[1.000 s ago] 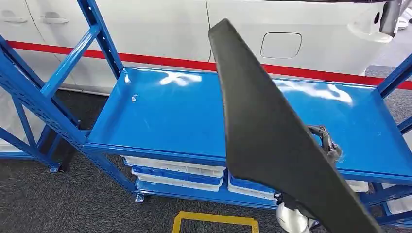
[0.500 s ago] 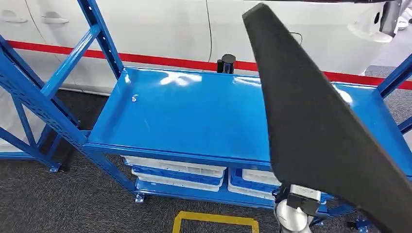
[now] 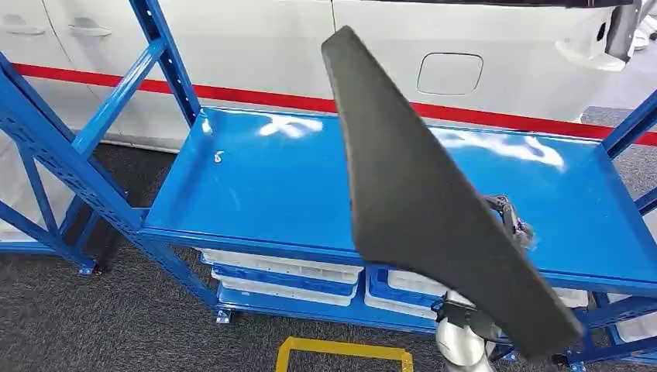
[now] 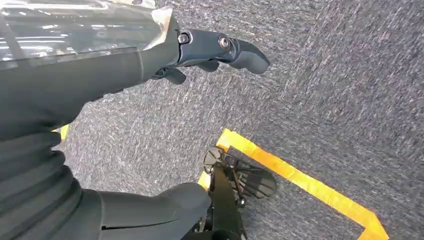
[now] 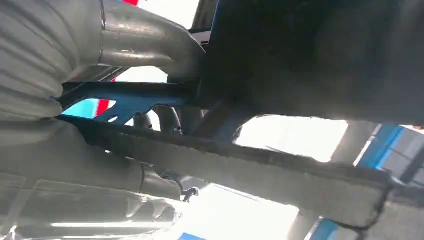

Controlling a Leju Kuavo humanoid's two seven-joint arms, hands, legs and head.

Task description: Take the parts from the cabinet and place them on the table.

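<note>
Head view shows our right hand gripping the long black part from beneath, its dark fingers just visible at the part's right edge; the part stands tilted in the air above the blue shelf of the cabinet, its narrow tip toward the far left and its broad end near us on the right; half a second ago that tip leaned further right and hid more of the white car behind, so we judge the part is swinging in our grasp and clear of the shelf; that suggests the lift from the cabinet is done and the carry to the table remains, with no table in sight yet; right wrist view confirms the fingers closed around the part's dark underside; our left hand hangs over grey carpet near the yellow floor tape, fingers apart and holding nothing.
</note>
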